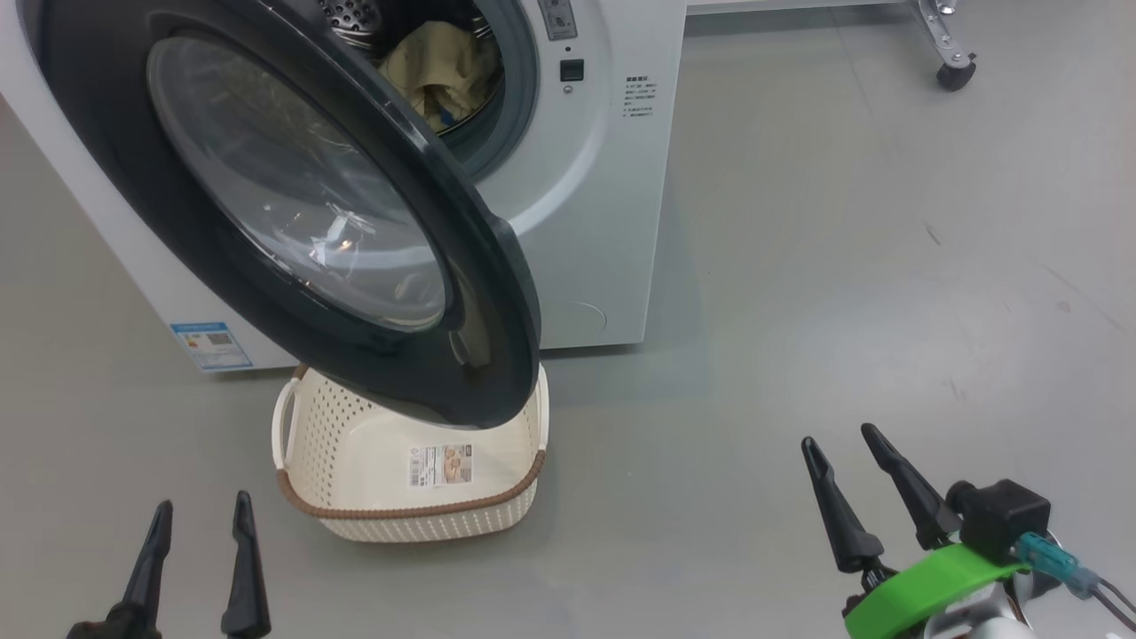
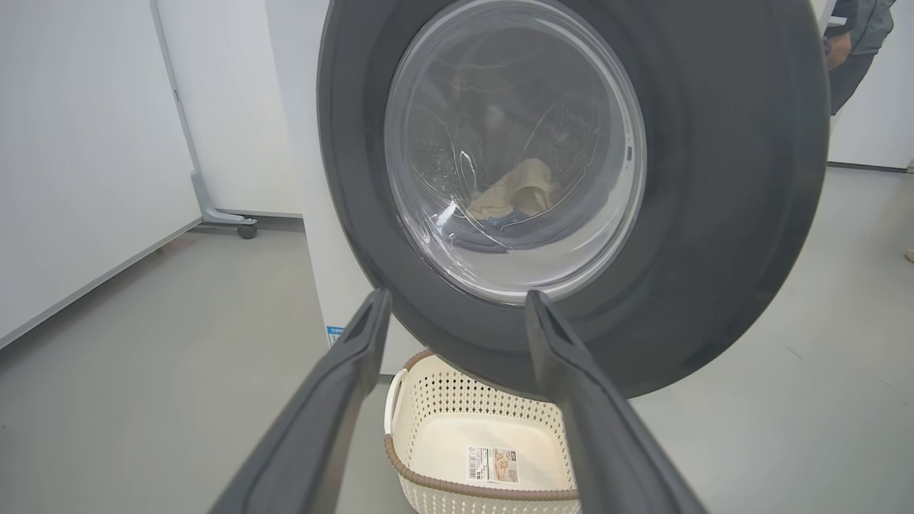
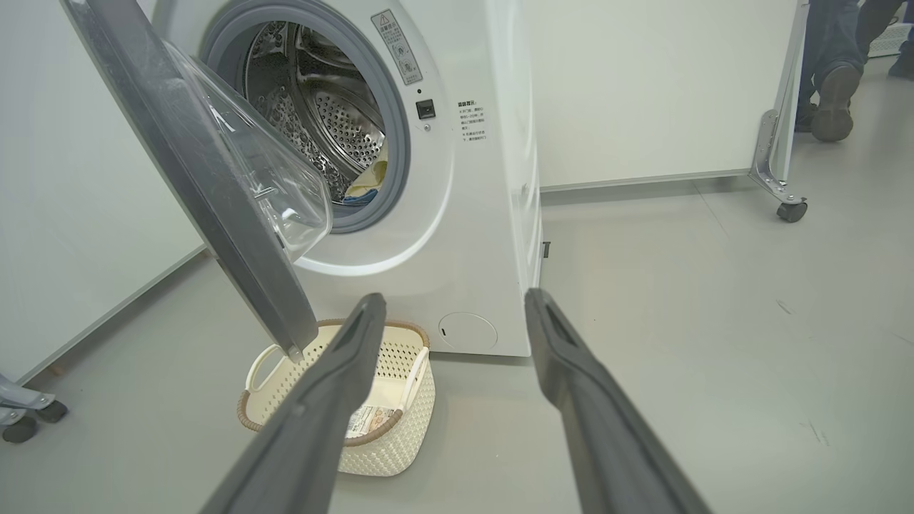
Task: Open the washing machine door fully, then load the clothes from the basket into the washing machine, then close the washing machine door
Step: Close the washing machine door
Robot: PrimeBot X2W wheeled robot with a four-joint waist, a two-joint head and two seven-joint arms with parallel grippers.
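One washing machine door (image 1: 501, 266) hangs ajar at 11 o'clock, clothes (image 1: 435, 67) inside the washing machine (image 1: 603, 222). One empty basket (image 1: 426, 522) sits beneath. The left gripper (image 1: 202, 501) at 7 o'clock and the right gripper (image 1: 838, 435) at 5 are both spread, grasping nothing.

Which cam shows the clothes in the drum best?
Head view: the clothes lie exposed inside the washing machine. Left wrist view sees them through the washing machine door glass; right wrist view shows a sliver.

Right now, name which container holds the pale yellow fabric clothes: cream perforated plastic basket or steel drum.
The perforated steel drum: the pale yellow clothes lie inside it. The cream plastic basket shows just a label sticker on its floor.
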